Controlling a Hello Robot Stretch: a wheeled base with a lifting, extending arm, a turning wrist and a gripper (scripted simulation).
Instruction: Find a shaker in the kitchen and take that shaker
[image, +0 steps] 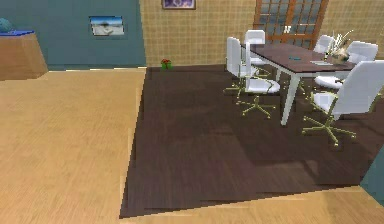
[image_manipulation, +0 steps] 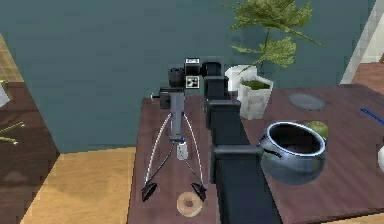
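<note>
Nearest in the arm side view, a tan ring (image_manipulation: 188, 203) lies flat on the dark brown, wood-grained tabletop (image_manipulation: 330, 195), just beside the tips of the tool (image_manipulation: 175, 189). The tool's two thin fingers (image_manipulation: 150, 188) run down from a dark body at the far end of the square black arm (image_manipulation: 238, 170). They are set wide apart, but whether the tool holds anything cannot be told. Between the fingers is a small grey cylinder (image_manipulation: 182, 150) with a paler top; whether it is the shaker or a part of the tool cannot be told. Right of the arm stands a round, glossy dark-blue pot (image_manipulation: 293, 152) with a side handle, and a green ball (image_manipulation: 319, 128) sits just behind it. Farther out are a flat grey disc (image_manipulation: 307, 100) and a leafy plant (image_manipulation: 270, 25) in a white square planter (image_manipulation: 255, 92), before a plain teal wall (image_manipulation: 90, 60). In the forward view a dark brown rug (image: 220, 140) lies on a light plank floor (image: 60, 140). On the rug, white wheeled chairs (image: 258, 85) ring a dark dining tabletop (image: 300, 58) on white legs. Beyond them a small green tuft (image: 165, 64) sits on the floor by a tiled wall (image: 200, 30). A framed picture (image: 107, 25) hangs left of that, and wooden glazed doors (image: 290, 20) stand behind the chairs.
</note>
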